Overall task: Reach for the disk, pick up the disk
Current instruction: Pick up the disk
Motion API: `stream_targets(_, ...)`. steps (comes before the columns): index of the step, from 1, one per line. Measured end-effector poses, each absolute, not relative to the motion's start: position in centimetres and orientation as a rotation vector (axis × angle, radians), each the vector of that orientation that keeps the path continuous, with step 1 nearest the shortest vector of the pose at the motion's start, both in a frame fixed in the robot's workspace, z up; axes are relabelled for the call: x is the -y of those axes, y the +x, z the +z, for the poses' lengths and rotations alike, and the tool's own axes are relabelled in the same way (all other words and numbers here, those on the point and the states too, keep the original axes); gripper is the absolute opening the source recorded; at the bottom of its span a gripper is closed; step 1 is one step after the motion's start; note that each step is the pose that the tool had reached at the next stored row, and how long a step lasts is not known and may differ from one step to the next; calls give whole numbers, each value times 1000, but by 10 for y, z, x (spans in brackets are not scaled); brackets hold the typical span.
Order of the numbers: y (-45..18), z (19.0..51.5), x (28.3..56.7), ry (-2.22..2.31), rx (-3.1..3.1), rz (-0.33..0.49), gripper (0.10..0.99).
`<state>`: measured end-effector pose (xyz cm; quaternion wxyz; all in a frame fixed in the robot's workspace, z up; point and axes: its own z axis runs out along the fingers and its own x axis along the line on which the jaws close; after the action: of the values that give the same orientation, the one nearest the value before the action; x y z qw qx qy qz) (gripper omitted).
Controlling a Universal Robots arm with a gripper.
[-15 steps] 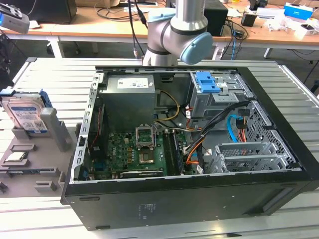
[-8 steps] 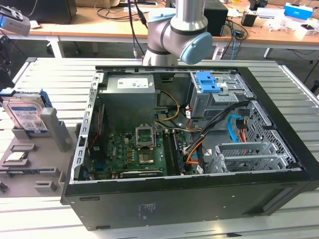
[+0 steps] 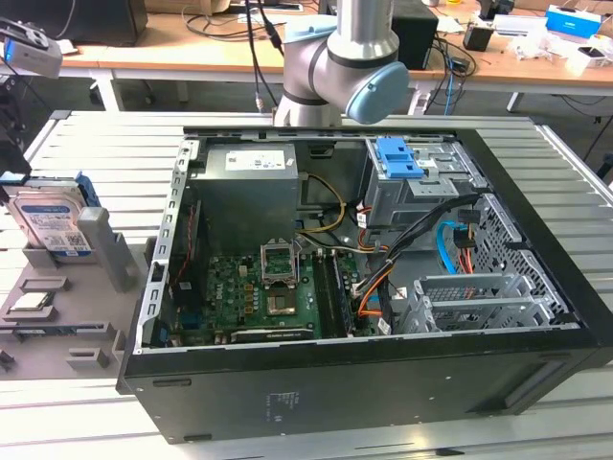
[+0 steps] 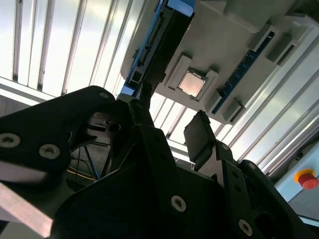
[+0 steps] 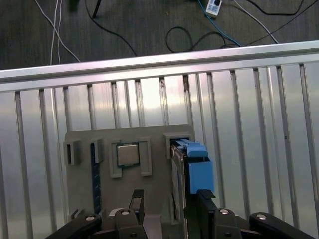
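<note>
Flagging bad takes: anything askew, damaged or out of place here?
Nothing stands out. The disk stands upright in its slot on the grey holder, the chip lies flat in its recess, and the end effector hangs open above them.

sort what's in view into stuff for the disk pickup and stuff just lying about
For the job:
- the disk, upright in the grey holder
- the gripper, open, nearest the disk

Lying about:
- square silver chip in the same holder
- open computer case
- blue latch piece inside the case
</note>
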<state>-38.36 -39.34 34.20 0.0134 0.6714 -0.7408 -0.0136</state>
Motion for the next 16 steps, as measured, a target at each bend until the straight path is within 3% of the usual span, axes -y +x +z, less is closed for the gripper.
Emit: stream_targets(16,-384,333,373,2097,2302,-42,545)
